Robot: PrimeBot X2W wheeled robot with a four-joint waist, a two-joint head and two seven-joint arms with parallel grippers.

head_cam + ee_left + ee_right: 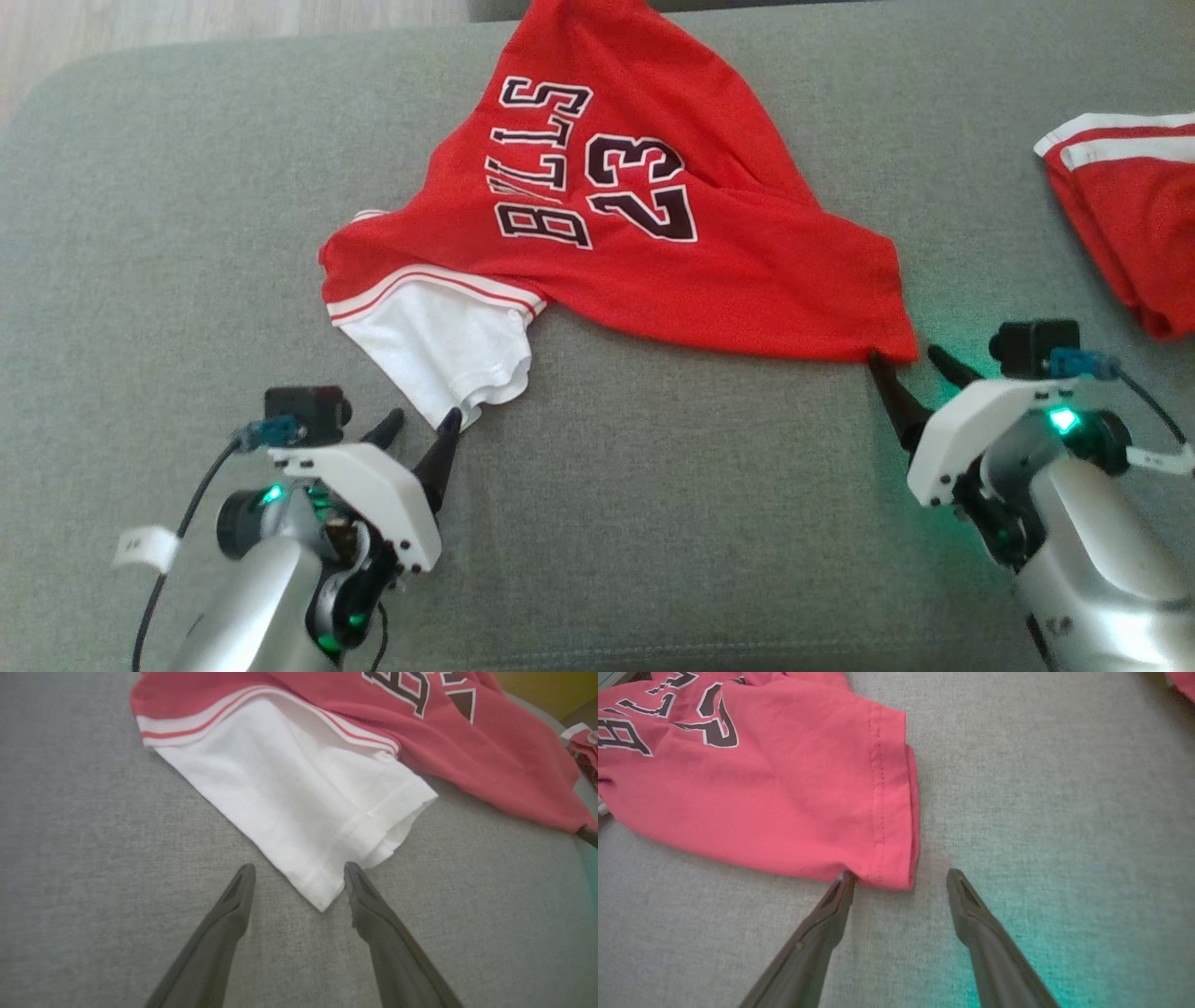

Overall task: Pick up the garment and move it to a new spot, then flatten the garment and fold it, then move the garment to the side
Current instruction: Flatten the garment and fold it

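Head view: a soft red jersey [644, 215] with dark, white-edged lettering lies rumpled at the top centre of the grey woven cushion [187, 233]; another red garment [1120, 215] with white stripes lies well apart at the right edge; the left gripper [425, 418] and right gripper [904, 357] sit at the jersey's near corners.

Left wrist view: the fingers spread wide, gripping nothing; the corner of the white hemmed sleeve [299, 793] lies between their tips.

Right wrist view: jaws equally wide and empty; one fingertip touches the stitched red hem [878, 788]; green light tints the cushion.
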